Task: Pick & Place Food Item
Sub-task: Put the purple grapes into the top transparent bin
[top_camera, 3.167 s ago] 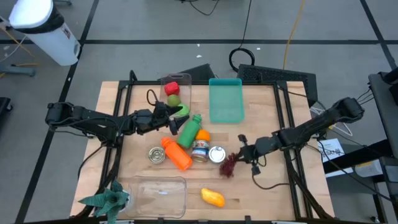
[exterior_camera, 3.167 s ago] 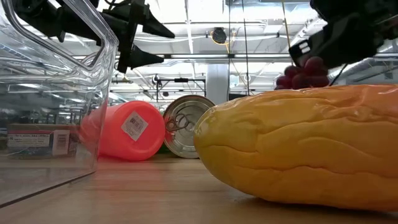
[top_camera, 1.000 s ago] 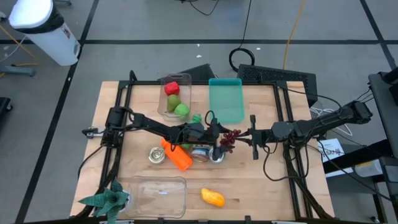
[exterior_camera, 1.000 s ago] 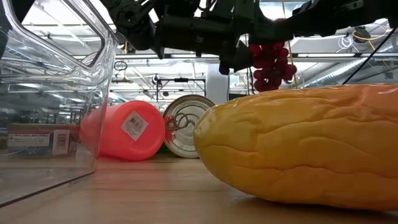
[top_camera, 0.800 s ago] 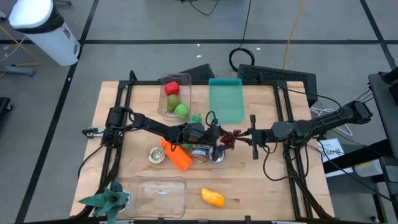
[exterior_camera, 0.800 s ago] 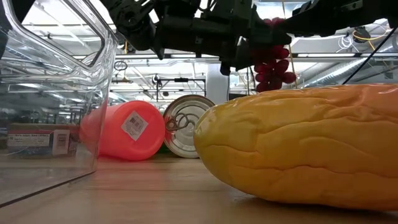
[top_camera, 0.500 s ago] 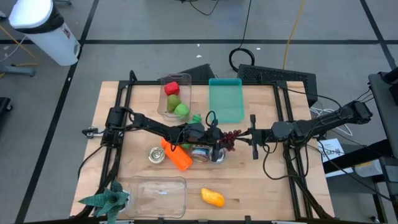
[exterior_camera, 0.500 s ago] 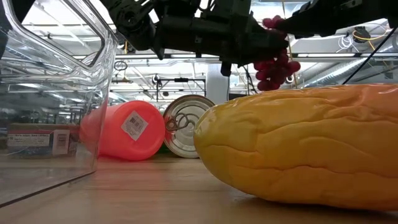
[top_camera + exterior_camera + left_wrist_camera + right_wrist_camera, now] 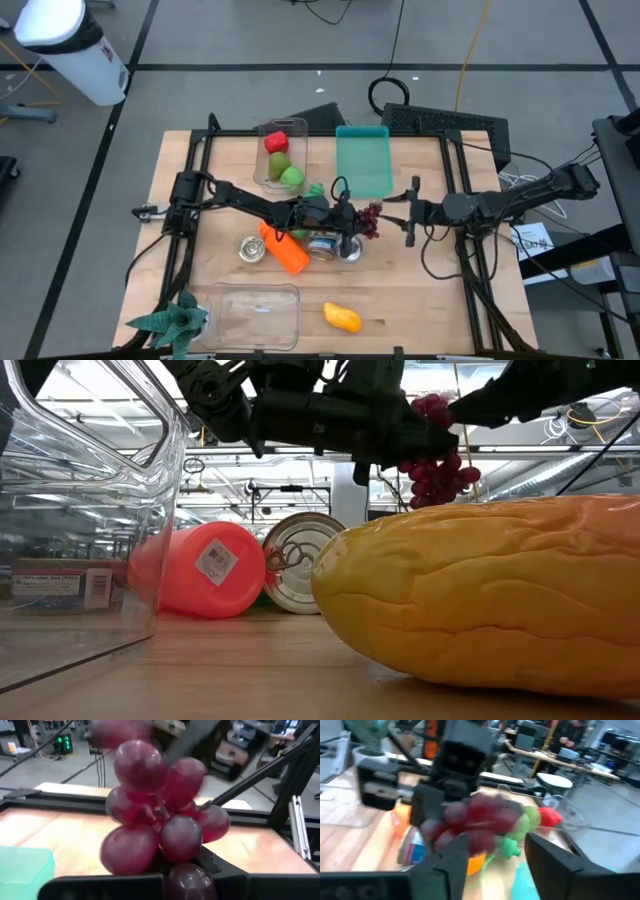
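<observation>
Grapes (image 9: 369, 218) passing from right gripper (image 9: 400, 213), now backing away with fingers apart, to left gripper (image 9: 356, 221), clamping bunch mid-table above cans (image 9: 337, 243).

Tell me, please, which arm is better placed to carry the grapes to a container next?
Left, probably: the left gripper holds the grapes above the cans, while the right gripper sits open beside them, its fingers apart around nothing.

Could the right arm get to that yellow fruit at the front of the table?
Probably yes: the yellow fruit lies alone on bare wood, and the right end effector is open, its fingers apart from the grapes.
</observation>
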`<state>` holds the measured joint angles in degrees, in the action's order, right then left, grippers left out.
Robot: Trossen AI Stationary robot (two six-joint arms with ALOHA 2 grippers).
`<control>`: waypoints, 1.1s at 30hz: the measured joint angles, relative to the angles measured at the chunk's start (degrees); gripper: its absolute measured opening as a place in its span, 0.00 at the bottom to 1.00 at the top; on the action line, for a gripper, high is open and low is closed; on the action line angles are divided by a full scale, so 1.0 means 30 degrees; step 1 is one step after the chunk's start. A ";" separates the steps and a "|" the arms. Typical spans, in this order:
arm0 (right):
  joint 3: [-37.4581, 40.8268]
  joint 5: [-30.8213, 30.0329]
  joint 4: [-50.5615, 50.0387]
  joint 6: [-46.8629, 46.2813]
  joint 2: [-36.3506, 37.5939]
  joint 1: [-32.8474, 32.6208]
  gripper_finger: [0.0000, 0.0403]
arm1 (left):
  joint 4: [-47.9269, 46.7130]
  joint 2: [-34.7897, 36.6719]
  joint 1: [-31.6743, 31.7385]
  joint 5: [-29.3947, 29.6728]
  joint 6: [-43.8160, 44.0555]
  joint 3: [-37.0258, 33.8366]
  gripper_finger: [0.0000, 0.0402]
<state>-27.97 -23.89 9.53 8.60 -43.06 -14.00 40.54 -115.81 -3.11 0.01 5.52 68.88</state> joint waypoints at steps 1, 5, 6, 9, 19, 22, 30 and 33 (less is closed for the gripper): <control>0.0000 -0.0060 -0.0321 -0.0115 0.0315 0.0005 0.48 | -0.0262 0.0027 0.0034 0.0000 0.0000 0.0000 0.07; 0.0000 -0.0038 -0.1714 -0.0595 0.1528 0.0000 0.56 | -0.1981 0.0662 0.0403 -0.0029 0.0439 -0.0022 0.07; 0.0000 -0.0043 -0.1965 -0.0641 0.1744 0.0000 0.58 | -0.2170 0.0944 0.0516 -0.0089 0.0676 -0.0022 0.06; 0.0000 -0.0041 -0.2755 -0.0649 0.2167 0.0000 0.59 | -0.3117 0.2108 0.0964 -0.1002 0.0632 -0.0127 0.05; -0.0007 -0.0039 -0.4842 -0.1142 0.3116 0.0015 0.55 | -0.1019 0.8363 0.2264 0.3535 0.0828 -0.6423 0.04; 0.0000 -0.0033 -0.4732 -0.1122 0.3101 0.0022 0.54 | 0.0570 1.0068 0.2544 0.7576 0.1035 -0.8656 0.06; 0.0000 -0.0033 -0.4630 -0.1169 0.3092 0.0022 0.54 | 0.0774 1.0935 0.4291 1.4037 0.3023 -1.0848 0.09; 0.0000 -0.0034 -0.4551 -0.1209 0.3088 0.0022 0.53 | 0.0257 1.0683 0.5032 1.3159 0.3724 -1.0855 0.09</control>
<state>-27.97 -23.99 -4.12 4.97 -33.80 -13.93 41.31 -83.76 11.98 39.49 16.69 36.32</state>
